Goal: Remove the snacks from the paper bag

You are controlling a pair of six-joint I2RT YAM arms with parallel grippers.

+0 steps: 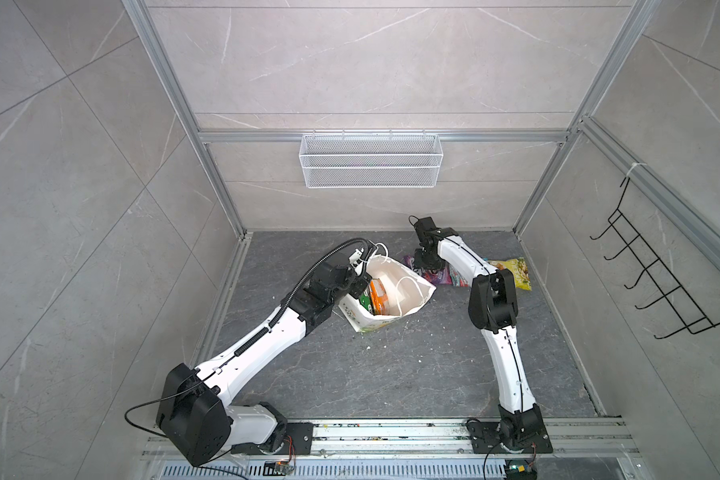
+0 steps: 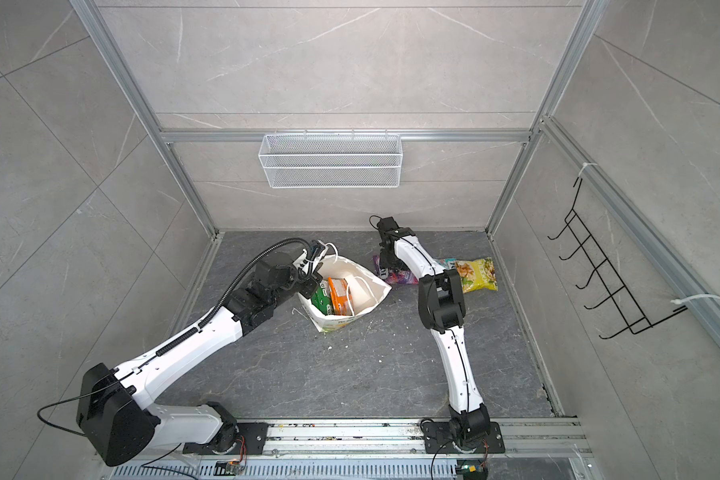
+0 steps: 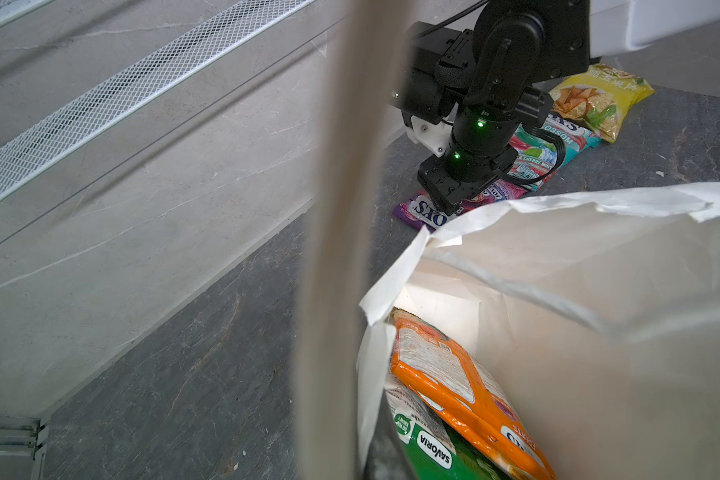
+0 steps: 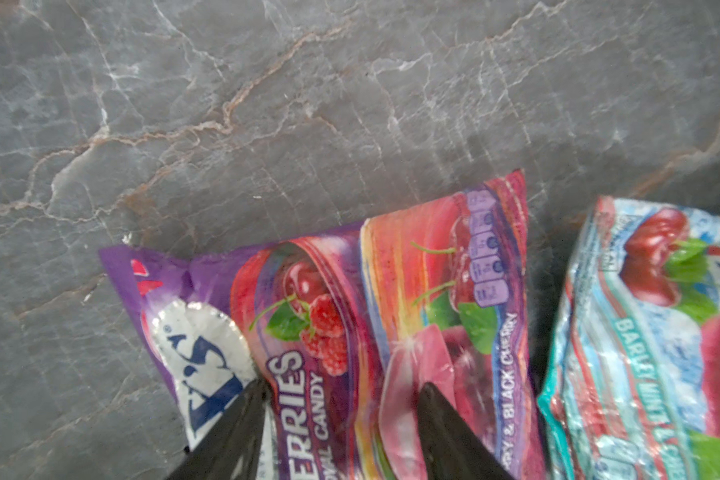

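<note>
The orange packet stands in the paper bag, left of the right pincer, spread wide over the purple packet on the table. The left pincer pinches the bag's rim.

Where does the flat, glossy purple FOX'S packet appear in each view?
Top view: purple packet right of white paper bag, under right gripper.
Top view: packet, same place.
Left wrist: packet beyond the bag's rim.
Right wrist: packet beneath the open gripper.
Shared landmark: glossy teal packet beside it.
</note>
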